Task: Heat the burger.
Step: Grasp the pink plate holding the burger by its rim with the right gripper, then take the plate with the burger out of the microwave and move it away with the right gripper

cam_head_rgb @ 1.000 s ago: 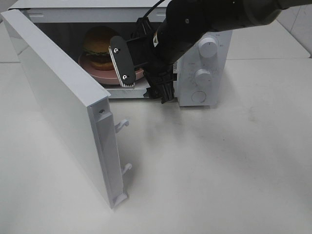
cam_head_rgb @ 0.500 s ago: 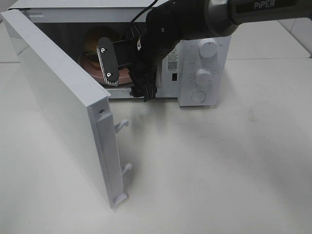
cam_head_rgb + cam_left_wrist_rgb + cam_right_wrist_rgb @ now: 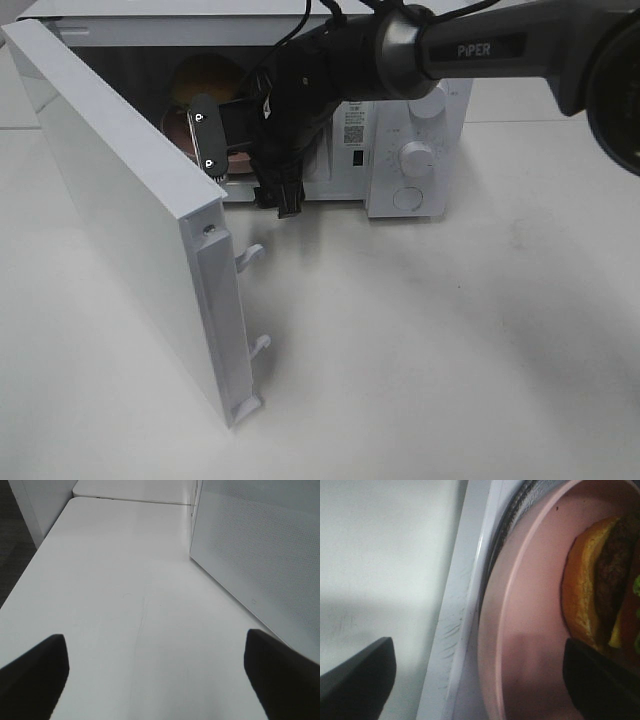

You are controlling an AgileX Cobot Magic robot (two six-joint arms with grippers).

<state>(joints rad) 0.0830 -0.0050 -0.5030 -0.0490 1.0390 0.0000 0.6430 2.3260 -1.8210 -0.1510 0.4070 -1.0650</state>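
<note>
The burger (image 3: 207, 74) sits on a pink plate (image 3: 520, 605) inside the white microwave (image 3: 440, 150), whose door (image 3: 120, 200) stands wide open. My right arm hides most of it from above; the right wrist view shows its bun, patty and lettuce (image 3: 592, 585). My right gripper (image 3: 243, 170) is open at the front of the oven opening, just in front of the plate. Nothing lies between its fingers (image 3: 205, 145), and its jaws straddle the oven sill and the plate's rim (image 3: 477, 680). Over bare table, my left gripper (image 3: 157, 675) is open and empty.
The microwave's control panel with two knobs and a button (image 3: 418, 155) is at the right of the oven. The open door juts toward the front left, with two latch hooks (image 3: 250, 258) on its edge. A white dotted microwave panel (image 3: 260, 555) stands beside my left gripper.
My right gripper has slid left across the microwave opening, staying open. The burger, plate and door have not moved.
</note>
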